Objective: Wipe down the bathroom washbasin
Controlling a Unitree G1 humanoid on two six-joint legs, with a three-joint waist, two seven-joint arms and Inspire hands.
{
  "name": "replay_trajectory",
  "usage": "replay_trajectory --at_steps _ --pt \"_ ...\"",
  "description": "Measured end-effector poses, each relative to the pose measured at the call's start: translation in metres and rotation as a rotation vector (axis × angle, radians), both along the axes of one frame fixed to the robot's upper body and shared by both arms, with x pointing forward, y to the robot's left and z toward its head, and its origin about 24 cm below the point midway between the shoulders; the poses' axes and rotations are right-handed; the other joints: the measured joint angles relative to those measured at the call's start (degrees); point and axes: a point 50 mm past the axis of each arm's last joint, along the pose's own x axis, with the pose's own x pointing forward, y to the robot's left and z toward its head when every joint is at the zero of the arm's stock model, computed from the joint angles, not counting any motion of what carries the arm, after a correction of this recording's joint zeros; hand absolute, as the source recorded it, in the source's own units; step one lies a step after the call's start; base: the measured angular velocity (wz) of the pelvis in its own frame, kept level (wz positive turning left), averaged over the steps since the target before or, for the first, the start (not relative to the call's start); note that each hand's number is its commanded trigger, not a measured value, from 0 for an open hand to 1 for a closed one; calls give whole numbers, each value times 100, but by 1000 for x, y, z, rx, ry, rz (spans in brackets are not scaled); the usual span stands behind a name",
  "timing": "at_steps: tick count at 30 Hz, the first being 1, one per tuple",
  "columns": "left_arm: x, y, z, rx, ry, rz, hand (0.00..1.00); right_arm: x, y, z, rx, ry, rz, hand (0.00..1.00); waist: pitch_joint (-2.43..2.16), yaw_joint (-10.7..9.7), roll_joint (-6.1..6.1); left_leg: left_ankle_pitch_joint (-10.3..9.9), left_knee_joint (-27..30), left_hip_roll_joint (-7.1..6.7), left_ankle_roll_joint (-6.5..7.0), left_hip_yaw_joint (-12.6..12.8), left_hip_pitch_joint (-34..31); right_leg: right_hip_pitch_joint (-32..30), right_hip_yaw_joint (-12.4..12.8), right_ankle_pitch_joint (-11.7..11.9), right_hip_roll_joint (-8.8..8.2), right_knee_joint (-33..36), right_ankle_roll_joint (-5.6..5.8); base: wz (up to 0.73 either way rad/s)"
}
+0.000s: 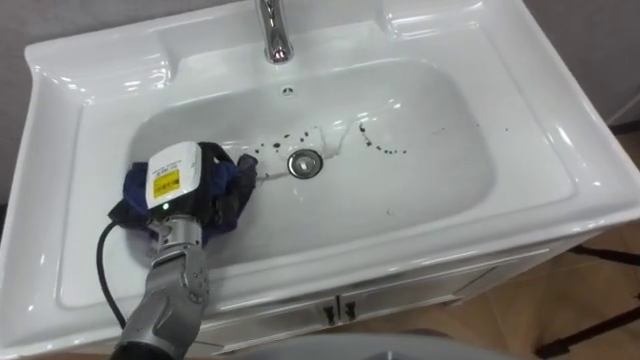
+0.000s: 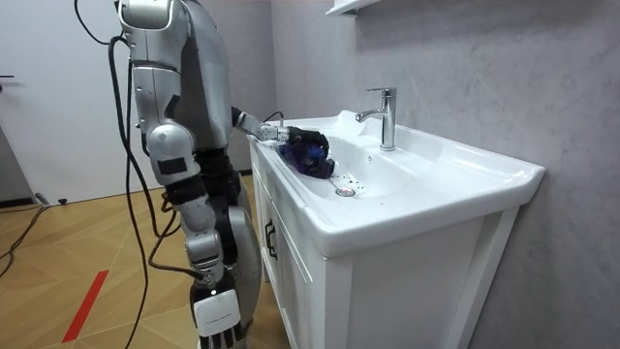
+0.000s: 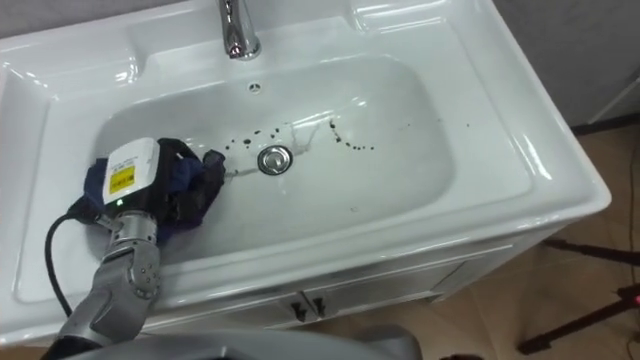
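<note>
Down at the robot's side, as it stands against the front of the basin (image 1: 430,190), the right hand (image 2: 217,318) hangs idle with its fingers loose and straight. Nearer the work, the left hand (image 1: 178,180) reaches over the front rim and rests on a dark blue cloth (image 1: 135,190) bunched on the basin floor at its left end; whether it clutches the cloth or only presses on it I cannot tell, dark on dark. Just beyond the cloth's right edge lies the drain (image 1: 305,164), and past it a scatter of dark specks (image 1: 385,149) runs on toward the right and the back wall. Farthest off stands the tap (image 1: 274,35). Wiping looks under way, with the dirty patch not yet reached. Next, probably, a firm sweep rightward across the drain and over the specks, keeping the cloth flat under the palm.
</note>
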Motion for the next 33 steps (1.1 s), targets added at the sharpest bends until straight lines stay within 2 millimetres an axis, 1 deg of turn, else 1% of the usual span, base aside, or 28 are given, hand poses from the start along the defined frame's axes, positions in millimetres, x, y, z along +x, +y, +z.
replay_trajectory --at_steps 3,8,11,13,16,19,20,26,28,33 --pt "1 2 -5 -20 27 17 100 -2 0 0 -3 18 -3 0 7 -2 -4 -1 -8 -2 2 53 39 -4 37 -6 -3 -11 9 -7" --pt "2 3 -11 -74 78 45 100 -6 -2 1 -11 51 9 0 -18 -8 30 -1 -97 3 3 53 96 0 40 -7 10 6 12 0" --pt "1 2 -16 -157 116 85 100 -7 -3 1 -19 60 -1 0 -39 -16 47 0 -96 2 4 55 102 22 43 -7 10 24 12 0" --pt "0 0 -19 -227 139 109 100 -5 -3 1 -19 54 0 0 -40 -8 45 0 -96 3 3 87 134 25 55 -8 8 58 11 -5" --pt "6 0 -22 -276 168 117 100 -1 -3 1 -18 44 3 0 -40 -6 40 0 -95 4 3 124 158 14 79 -19 6 104 11 -6" --pt "9 -1 -26 -300 196 130 100 1 -3 1 -20 44 -1 0 -37 -7 15 0 -97 4 3 177 208 22 148 -39 12 103 15 -9" --pt "10 0 -28 -304 203 135 100 1 -1 1 -19 49 -4 0 -46 -3 -8 0 -96 2 3 191 234 31 195 -55 18 121 15 -12" --pt "17 0 -30 -309 209 139 100 -5 2 0 -16 86 -14 0 -42 -16 -132 0 -89 5 4 219 281 44 234 -49 24 136 24 -3" --pt "21 -1 -30 -321 212 152 100 -5 1 0 -17 92 -17 0 -40 2 -126 0 -92 13 4 272 273 15 285 -24 36 131 27 -12" --pt "31 0 -33 -365 236 191 100 -6 2 0 -16 101 -28 0 -43 -29 -120 0 -92 33 4 358 284 -3 368 24 66 127 21 -10"
